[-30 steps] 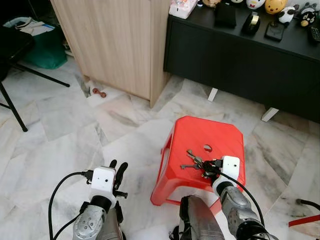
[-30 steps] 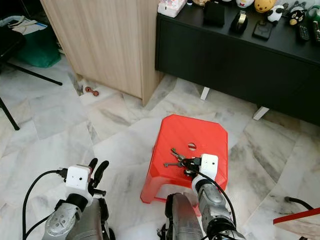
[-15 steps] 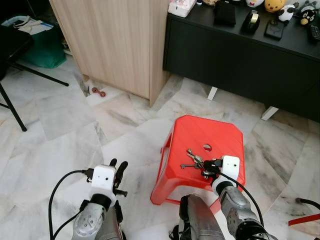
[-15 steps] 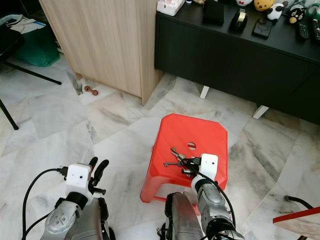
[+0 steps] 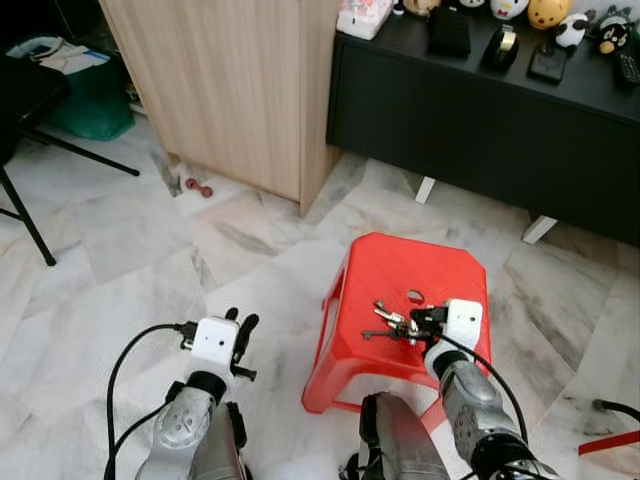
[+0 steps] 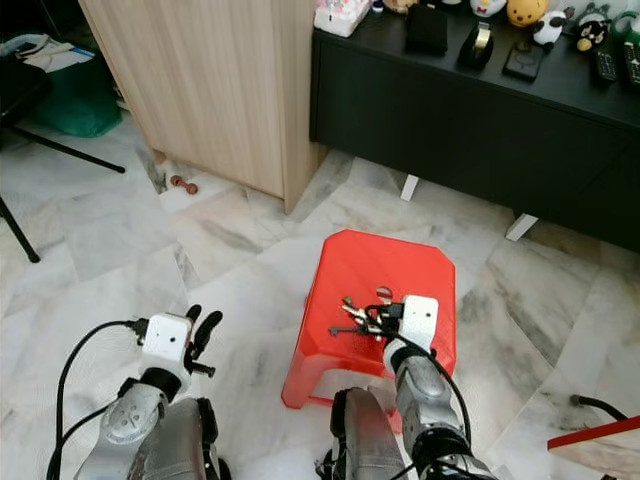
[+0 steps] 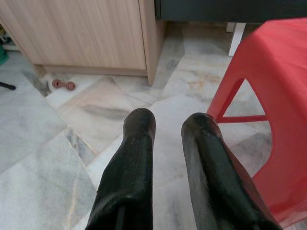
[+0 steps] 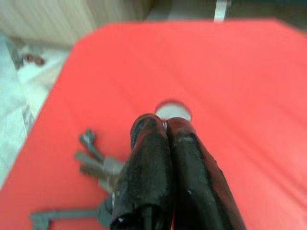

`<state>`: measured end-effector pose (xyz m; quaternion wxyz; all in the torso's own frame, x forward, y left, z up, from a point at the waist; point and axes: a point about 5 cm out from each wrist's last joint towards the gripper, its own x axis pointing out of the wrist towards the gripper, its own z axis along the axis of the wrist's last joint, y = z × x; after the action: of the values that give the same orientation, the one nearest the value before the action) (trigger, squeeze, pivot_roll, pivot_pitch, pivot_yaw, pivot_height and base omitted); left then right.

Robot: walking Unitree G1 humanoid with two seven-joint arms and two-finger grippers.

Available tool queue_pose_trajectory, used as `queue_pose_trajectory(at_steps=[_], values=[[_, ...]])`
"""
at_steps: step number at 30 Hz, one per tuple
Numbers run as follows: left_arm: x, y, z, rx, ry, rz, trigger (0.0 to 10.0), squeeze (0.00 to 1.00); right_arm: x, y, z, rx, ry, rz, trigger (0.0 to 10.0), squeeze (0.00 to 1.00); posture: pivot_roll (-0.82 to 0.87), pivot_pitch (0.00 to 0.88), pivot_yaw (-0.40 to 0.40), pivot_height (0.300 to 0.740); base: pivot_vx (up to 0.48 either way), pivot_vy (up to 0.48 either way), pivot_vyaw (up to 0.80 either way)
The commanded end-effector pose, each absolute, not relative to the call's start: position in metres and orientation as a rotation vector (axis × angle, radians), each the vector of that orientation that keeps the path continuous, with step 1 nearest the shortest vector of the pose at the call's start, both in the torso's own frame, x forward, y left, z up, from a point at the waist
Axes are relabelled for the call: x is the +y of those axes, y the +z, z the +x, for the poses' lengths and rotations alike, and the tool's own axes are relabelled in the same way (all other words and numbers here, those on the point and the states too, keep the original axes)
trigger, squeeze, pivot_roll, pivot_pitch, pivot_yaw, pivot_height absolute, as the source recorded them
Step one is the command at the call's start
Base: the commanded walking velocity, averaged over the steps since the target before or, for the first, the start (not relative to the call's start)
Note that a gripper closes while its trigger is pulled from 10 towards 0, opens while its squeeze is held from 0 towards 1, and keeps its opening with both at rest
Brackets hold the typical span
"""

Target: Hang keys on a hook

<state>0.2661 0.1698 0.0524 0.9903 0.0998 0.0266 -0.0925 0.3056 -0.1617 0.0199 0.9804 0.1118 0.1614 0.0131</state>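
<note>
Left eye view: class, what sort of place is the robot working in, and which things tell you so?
Probably a living room at home: a marble tile floor, a red plastic stool with keys on it, a low black cabinet topped with figurines, and a wooden cupboard.

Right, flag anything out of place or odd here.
A small reddish-brown object lies stray on the marble floor by the wooden cabinet. The keys sit on the red stool, under the right tool. Nothing looks spilled or damaged.
</note>
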Motion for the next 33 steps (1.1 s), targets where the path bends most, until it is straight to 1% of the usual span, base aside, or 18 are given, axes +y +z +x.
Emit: queue_pose_trajectory(at_steps=[1, 13, 21, 22, 23, 25, 26, 29, 33], values=[[0.172, 0.047, 0.267, 0.070, -0.181, 0.201, 10.0, 0.00, -0.168, 0.020, 0.303, 0.314, 0.003, 0.236, 0.0, 0.00, -0.02, 0.080, -0.084, 0.602, 0.000, 0.000, 0.00], [0.178, 0.049, 0.281, 0.057, -0.171, 0.206, 10.0, 0.00, -0.171, 0.032, 0.301, 0.270, 0.026, 0.206, 0.0, 0.00, -0.03, 0.034, -0.074, 0.602, 0.000, 0.000, 0.00], [0.181, 0.047, 0.284, 0.057, -0.156, 0.188, 10.0, 0.00, -0.172, 0.044, 0.301, 0.225, 0.039, 0.188, 0.0, 0.00, -0.04, 0.006, -0.070, 0.602, 0.000, 0.000, 0.00], [0.182, 0.047, 0.284, 0.057, -0.153, 0.184, 10.0, 0.00, -0.171, 0.045, 0.301, 0.222, 0.044, 0.187, 2.5, 0.00, -0.04, 0.005, -0.069, 0.602, 0.000, 0.000, 0.00], [0.182, 0.046, 0.284, 0.058, -0.148, 0.177, 10.0, 0.00, -0.171, 0.045, 0.300, 0.220, 0.048, 0.180, 4.4, 0.00, -0.04, 0.005, -0.069, 0.602, 0.000, 0.000, 0.00], [0.183, 0.045, 0.284, 0.059, -0.143, 0.170, 10.0, 0.00, -0.170, 0.046, 0.300, 0.221, 0.046, 0.165, 4.4, 0.00, -0.04, 0.004, -0.069, 0.602, 0.000, 0.000, 0.00], [0.183, 0.044, 0.283, 0.062, -0.141, 0.163, 10.0, 0.00, -0.170, 0.045, 0.299, 0.220, 0.034, 0.201, 10.0, 0.00, -0.03, 0.002, -0.067, 0.602, 0.000, 0.000, 0.00], [0.183, 0.043, 0.282, 0.063, -0.142, 0.159, 10.0, 0.00, -0.166, 0.049, 0.301, 0.211, 0.038, 0.216, 10.0, 0.00, -0.04, 0.000, -0.066, 0.602, 0.000, 0.000, 0.00], [0.184, 0.042, 0.282, 0.064, -0.139, 0.154, 10.0, 0.00, -0.163, 0.050, 0.303, 0.213, 0.053, 0.213, 10.0, 0.00, -0.04, 0.000, -0.065, 0.622, 0.000, 0.000, 0.00]])
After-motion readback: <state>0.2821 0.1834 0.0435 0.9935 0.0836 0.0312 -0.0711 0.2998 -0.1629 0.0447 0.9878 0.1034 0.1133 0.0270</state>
